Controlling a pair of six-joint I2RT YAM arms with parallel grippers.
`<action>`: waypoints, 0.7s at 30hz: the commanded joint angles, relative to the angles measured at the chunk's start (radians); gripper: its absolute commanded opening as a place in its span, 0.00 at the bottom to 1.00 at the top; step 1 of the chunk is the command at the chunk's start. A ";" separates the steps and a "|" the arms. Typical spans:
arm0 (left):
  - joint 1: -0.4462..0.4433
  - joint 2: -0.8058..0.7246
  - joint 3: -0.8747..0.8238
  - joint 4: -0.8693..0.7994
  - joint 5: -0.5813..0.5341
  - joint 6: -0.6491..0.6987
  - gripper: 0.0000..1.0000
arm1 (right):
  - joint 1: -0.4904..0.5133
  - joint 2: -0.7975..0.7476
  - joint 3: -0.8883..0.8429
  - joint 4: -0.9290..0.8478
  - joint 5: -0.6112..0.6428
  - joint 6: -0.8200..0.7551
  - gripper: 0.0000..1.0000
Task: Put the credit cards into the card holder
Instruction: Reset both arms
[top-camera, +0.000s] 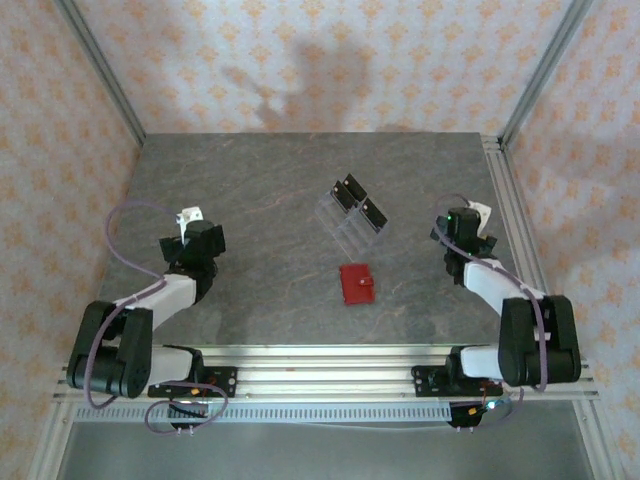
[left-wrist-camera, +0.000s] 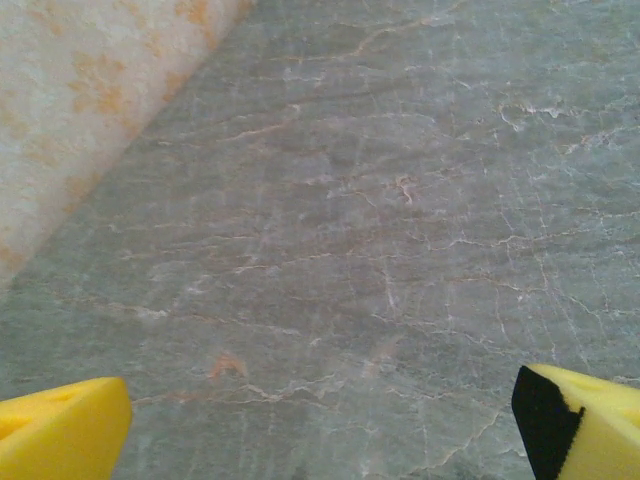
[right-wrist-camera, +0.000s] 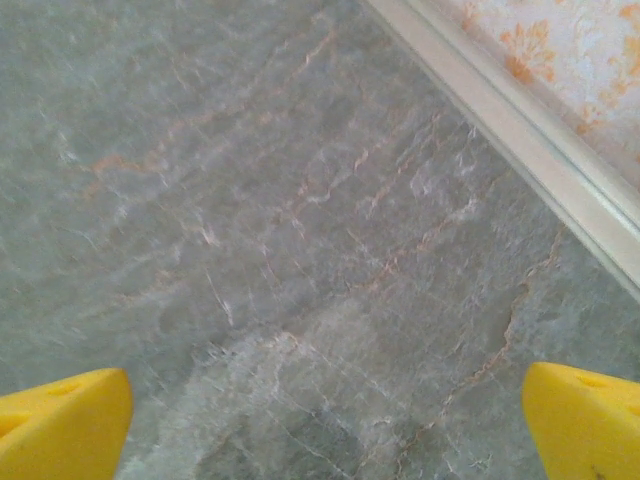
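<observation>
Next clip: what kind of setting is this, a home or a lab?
Most likely a lab test cell rather than a home. The left arm and right arm are bolted to an aluminium rail at the edge of a stone-patterned table. Floral-print panels on metal frame posts box it in.

Top external view: was mounted high above and behind the card holder (top-camera: 356, 284), tilted down; the whole table (top-camera: 260, 180) and the patterned walls (top-camera: 300, 60) were taken in from afar.
Left wrist view: was carried well left of the card holder and aimed obliquely down, close to the table; the yellow fingers (left-wrist-camera: 60, 430) of the left gripper (left-wrist-camera: 320, 440) were framed at the bottom corners.
Right wrist view: was carried well right of the card holder, equally close and aimed down; the fingers (right-wrist-camera: 60, 420) of the right gripper (right-wrist-camera: 320, 430) were framed likewise, with the edge rail (right-wrist-camera: 520, 150) at upper right.
Shared ground: the grey tabletop on either side of the card holder was covered by the top view and one wrist view.
</observation>
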 joint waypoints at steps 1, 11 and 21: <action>0.028 0.033 0.009 0.185 0.090 0.017 1.00 | -0.009 0.022 -0.050 0.242 -0.011 -0.084 1.00; 0.035 0.182 -0.024 0.390 0.229 0.054 1.00 | -0.029 0.198 -0.135 0.630 -0.194 -0.116 1.00; 0.030 0.184 -0.017 0.379 0.225 0.059 1.00 | -0.029 0.208 -0.158 0.707 -0.170 -0.114 0.99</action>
